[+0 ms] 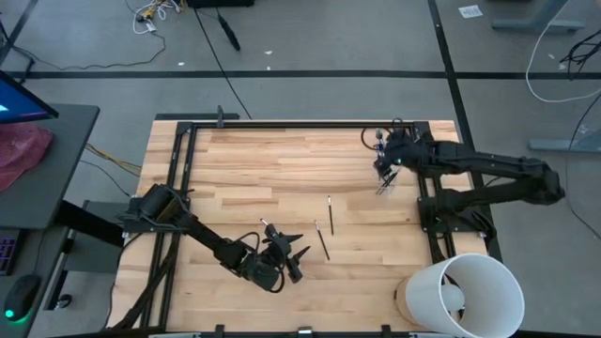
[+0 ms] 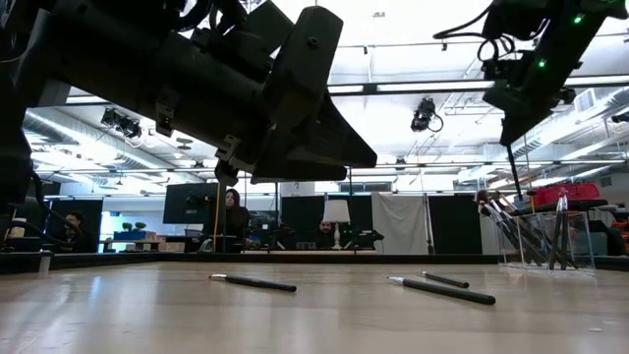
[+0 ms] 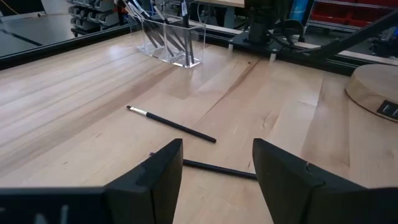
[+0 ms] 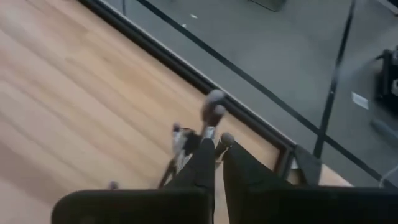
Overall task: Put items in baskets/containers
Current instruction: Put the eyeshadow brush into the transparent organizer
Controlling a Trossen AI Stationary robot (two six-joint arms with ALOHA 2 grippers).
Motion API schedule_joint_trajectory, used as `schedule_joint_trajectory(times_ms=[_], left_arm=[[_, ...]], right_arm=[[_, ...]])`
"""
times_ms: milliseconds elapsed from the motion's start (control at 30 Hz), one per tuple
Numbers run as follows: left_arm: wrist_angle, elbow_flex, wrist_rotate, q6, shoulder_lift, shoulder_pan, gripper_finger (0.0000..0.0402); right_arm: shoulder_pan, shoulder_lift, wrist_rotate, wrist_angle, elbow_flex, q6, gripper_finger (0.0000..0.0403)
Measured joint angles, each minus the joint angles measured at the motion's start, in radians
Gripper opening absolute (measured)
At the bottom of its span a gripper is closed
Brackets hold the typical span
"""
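Observation:
Three slender dark brushes [image 1: 330, 214] [image 1: 321, 241] lie flat on the wooden table near its middle. My left gripper [image 1: 293, 255] hangs open, low over the table near the front edge. One brush [image 3: 217, 169] lies just beyond its fingertips [image 3: 217, 149], untouched. A clear cup [image 3: 171, 40] with several brushes standing in it sits at the far right. My right gripper [image 2: 507, 118] is above the cup [image 2: 545, 236], shut on a brush [image 2: 511, 152]. My right gripper pinches a thin dark brush by its upper end [image 2: 506, 126] between its two shut fingers, which slant down from the table's right. The brush hangs below the fingers, lifted clear of the table. Its lower end [image 2: 514, 189] is just over the cup's left side.
A lamp with a large white shade stands at the table's near right corner. A black frame [image 1: 300, 127] runs along the far and side edges. The bare wood of the table's left and far parts [image 1: 244, 169] is free. People sit in the room beyond.

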Motion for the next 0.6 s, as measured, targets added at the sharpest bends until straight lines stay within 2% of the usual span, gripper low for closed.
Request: schedule_joint_trajectory(times_ms=[167,400,600], left_arm=[[0.0,0.0,0.0,0.0,0.0,0.0,0.0197],[0.0,0.0,0.0,0.0,0.0,0.0,0.0197],[0.0,0.0,0.0,-0.001,0.0,-0.002,0.0197]], right_arm=[[-0.098,0.003,-0.019,0.039,0.0,-0.064,0.0007],[-0.235,0.013,-0.177,0.24,-0.1,-0.154,0.0008],[-0.315,0.068,-0.219,0.242,-0.132,-0.158,0.0008]])
